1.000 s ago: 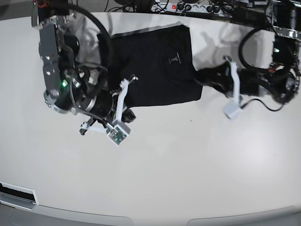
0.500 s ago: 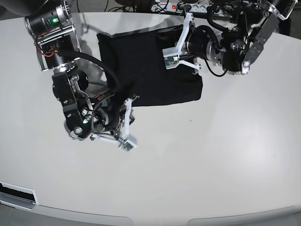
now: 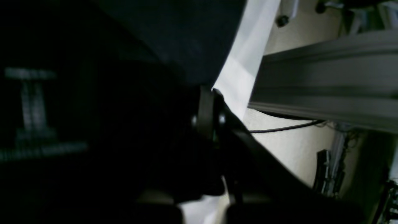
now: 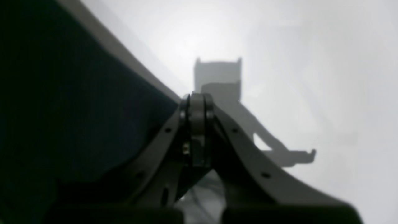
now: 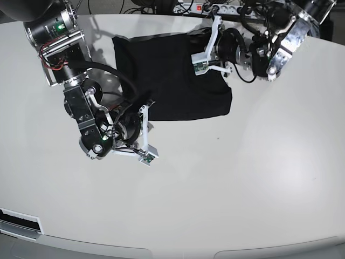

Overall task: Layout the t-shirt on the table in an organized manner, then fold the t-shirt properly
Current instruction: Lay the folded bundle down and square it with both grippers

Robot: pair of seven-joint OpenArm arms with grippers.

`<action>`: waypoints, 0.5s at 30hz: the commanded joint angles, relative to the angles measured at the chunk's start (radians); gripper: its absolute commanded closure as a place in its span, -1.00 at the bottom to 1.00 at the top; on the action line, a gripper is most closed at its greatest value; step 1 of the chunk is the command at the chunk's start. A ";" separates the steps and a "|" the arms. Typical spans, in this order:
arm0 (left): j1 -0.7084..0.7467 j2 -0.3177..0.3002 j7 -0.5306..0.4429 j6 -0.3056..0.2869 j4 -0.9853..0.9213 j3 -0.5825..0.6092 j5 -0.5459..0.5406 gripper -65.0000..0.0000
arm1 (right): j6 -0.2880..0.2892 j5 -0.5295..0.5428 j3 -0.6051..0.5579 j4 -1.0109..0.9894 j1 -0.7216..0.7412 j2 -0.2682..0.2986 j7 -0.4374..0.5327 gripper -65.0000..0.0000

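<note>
Lying folded on the table (image 5: 226, 189), the shirt (image 5: 167, 75) runs left-right; cables (image 5: 215, 8) line the far edge. Both grippers (image 5: 144, 116) (image 5: 200, 51) overlap it, fingers pressed together.

In the left wrist view the t-shirt (image 3: 93, 124) is a dark blur, its pale mark unreadable. From the base view, both arms cover parts of the t-shirt, hiding what the fingers touch. The surface's far and near edges are in view.
</note>
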 commanded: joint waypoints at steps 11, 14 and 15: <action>-0.315 -0.004 -0.145 0.110 -0.205 -0.006 0.192 1.00 | -0.084 0.043 0.005 0.147 -0.090 0.137 0.000 1.00; -0.404 -0.001 -0.205 0.147 -0.269 -0.006 0.214 1.00 | -0.127 0.138 0.006 0.230 -0.145 0.185 -0.022 1.00; -0.433 0.003 -0.207 0.150 -0.290 -0.006 0.214 1.00 | -0.156 0.158 0.007 0.267 -0.162 0.202 -0.026 1.00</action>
